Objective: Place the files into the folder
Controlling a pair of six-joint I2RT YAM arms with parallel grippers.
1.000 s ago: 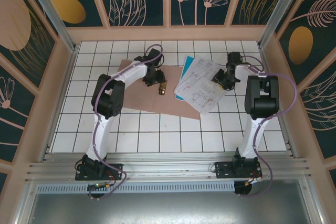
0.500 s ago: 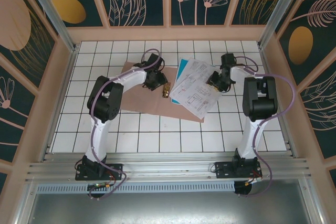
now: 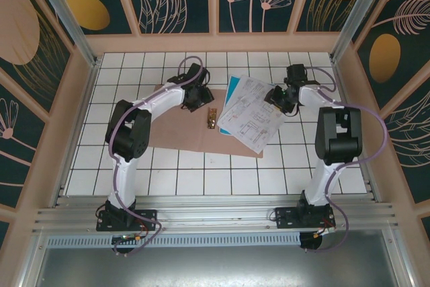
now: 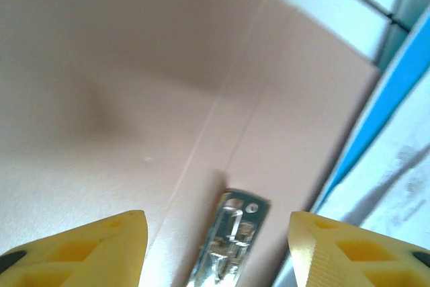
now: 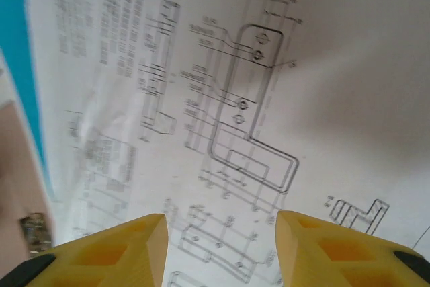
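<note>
Folder (image 3: pixel 176 132) lies open, flat; the files (image 3: pixel 250 115) sit fanned across its right half, beside the metal clip (image 3: pixel 211 120). I judge them placed but unsquared, cover not yet closed. Left gripper (image 3: pixel 199 101) hovers spread over bare card, empty; right gripper (image 3: pixel 282 101) spread over the sheets, pinching nothing.

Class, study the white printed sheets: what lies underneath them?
A teal-blue sheet peeks out along the left edge of the white printed sheets, and they overlap the right part of the brown folder. How far either reaches underneath is covered.
</note>
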